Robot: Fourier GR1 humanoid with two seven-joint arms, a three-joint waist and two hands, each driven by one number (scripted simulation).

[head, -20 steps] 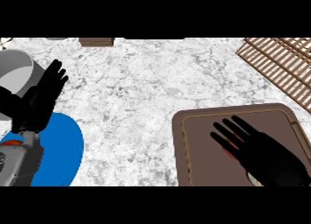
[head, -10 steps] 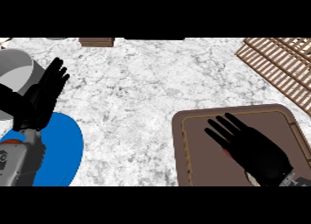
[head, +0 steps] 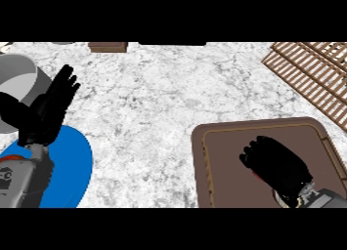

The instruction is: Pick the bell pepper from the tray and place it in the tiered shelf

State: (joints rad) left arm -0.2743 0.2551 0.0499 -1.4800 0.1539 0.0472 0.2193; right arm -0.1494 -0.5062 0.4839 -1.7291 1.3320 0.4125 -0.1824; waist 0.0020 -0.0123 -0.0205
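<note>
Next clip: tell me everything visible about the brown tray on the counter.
The tray is dark brown with rounded corners, a raised rim and a thin lighter line inside it. It lies flat on the marbled counter at the view's lower right, below the slatted wooden shelf. The right hand is above its middle, fingers curled, hiding what lies beneath.

counter [head: 168, 97] – marbled stone | tray [head: 219, 161] – matt brown | shelf [head: 316, 78] – slatted wood

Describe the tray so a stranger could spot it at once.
Start from the white marble counter and look to its near right corner. The tray lies there under the right hand: a flat dark-brown rounded rectangle with a raised rim, solid, unlike the slatted wooden tiered shelf behind it.
</note>
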